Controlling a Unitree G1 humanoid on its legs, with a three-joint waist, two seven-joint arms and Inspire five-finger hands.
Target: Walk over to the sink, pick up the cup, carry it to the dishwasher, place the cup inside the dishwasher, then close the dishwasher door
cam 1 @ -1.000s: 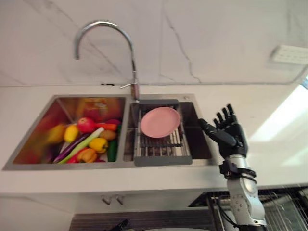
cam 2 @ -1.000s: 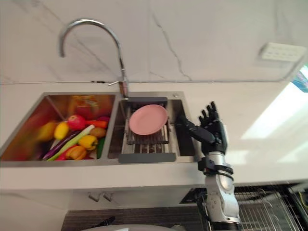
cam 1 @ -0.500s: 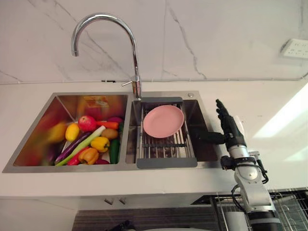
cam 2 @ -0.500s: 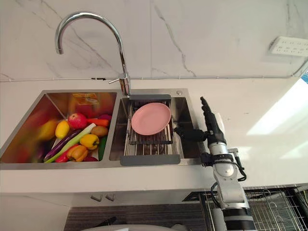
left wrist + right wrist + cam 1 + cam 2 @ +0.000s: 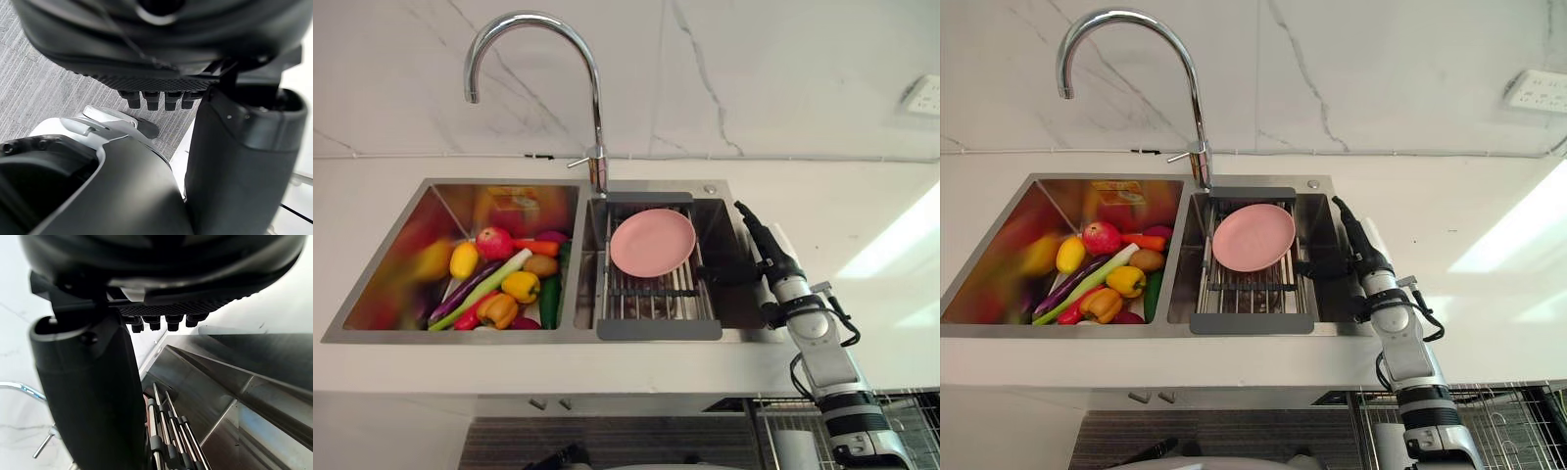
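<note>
My right hand (image 5: 769, 257) hangs edge-on over the right rim of the sink's right basin (image 5: 734, 304). Its fingers are straight and point to the back wall, and its dark thumb reaches left into the basin beside the rack. It holds nothing. In the right wrist view the fingertips (image 5: 161, 323) are straight above the steel basin wall (image 5: 234, 382) and the rack's bars (image 5: 171, 431). A pink plate (image 5: 652, 242) lies on the grey drain rack (image 5: 656, 299) in that basin. My left hand (image 5: 156, 98) hangs low over grey floor (image 5: 39, 93), fingers relaxed and empty.
The left basin holds several vegetables and fruit (image 5: 504, 284). A tall chrome faucet (image 5: 592, 98) rises behind the divider. White counter (image 5: 862, 215) runs right of the sink, with a wall socket (image 5: 925, 95) above. A wire dishwasher rack (image 5: 901, 421) shows under the counter at the lower right.
The camera has shifted. My right hand has turned from palm-on to edge-on and come down to the right basin's rim, its thumb now reaching into the basin.
</note>
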